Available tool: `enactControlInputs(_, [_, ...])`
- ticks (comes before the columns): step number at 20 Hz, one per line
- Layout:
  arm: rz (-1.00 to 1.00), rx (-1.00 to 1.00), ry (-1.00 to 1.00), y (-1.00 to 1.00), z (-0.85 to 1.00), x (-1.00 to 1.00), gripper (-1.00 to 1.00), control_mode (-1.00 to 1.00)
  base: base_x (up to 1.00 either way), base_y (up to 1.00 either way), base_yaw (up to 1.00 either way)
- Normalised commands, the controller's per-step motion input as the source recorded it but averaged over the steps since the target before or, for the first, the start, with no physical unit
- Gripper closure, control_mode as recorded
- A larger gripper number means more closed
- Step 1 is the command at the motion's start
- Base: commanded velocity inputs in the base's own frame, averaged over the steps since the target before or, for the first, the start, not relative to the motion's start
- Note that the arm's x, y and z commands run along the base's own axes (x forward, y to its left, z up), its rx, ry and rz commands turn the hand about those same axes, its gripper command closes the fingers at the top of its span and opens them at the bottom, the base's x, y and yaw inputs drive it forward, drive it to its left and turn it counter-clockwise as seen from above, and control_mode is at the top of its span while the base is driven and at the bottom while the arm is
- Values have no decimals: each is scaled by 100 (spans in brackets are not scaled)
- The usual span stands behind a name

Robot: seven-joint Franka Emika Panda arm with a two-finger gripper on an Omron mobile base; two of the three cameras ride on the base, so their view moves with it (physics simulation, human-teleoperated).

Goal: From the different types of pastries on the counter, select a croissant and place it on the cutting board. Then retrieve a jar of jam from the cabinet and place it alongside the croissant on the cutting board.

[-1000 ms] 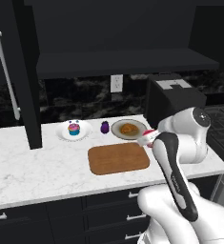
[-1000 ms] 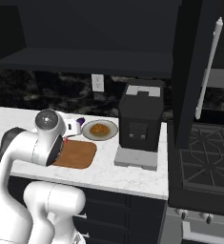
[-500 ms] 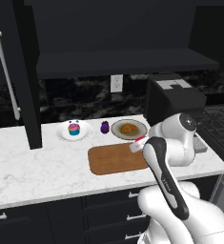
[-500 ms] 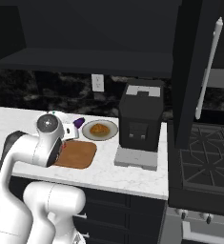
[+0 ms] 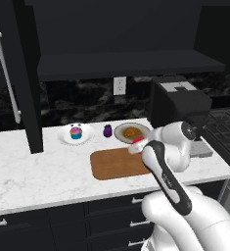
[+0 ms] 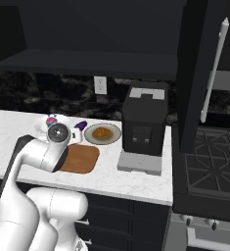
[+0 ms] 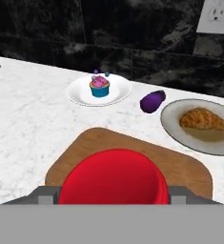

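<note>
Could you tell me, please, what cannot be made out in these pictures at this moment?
- Gripper fingertips: hand view, hidden behind the jam jar.
- Jar's base and any gap above the cutting board: cut off at the bottom edge.
- Board's right end: left base view, covered by the arm.
- Cupcake: right base view, too small, partly behind the arm.

base views: behind arm, left and right, looking down, share worktop (image 5: 33, 171) | hand view: close over cutting board (image 7: 189, 171)

Arm hiding part of board (image 6: 80, 158) and most of jar (image 5: 137, 144); jar covering pincer tips in hand view.
</note>
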Motion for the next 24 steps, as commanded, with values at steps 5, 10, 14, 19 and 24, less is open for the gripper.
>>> enactControlInputs(5, [0,25,0,65,-100,11,100,-100,0,0,0])
enactControlInputs(10, [2,33,0,44,-100,31,100,-100,0,0,0])
enactControlInputs(14, [2,-3,0,3,-28,17,100,-100,0,0,0])
enactControlInputs(19, [0,-20,-9,0,-48,16,100,-100,0,0,0])
enactControlInputs(24, [1,-7,-5,0,-22,4,100,-100,0,0,0])
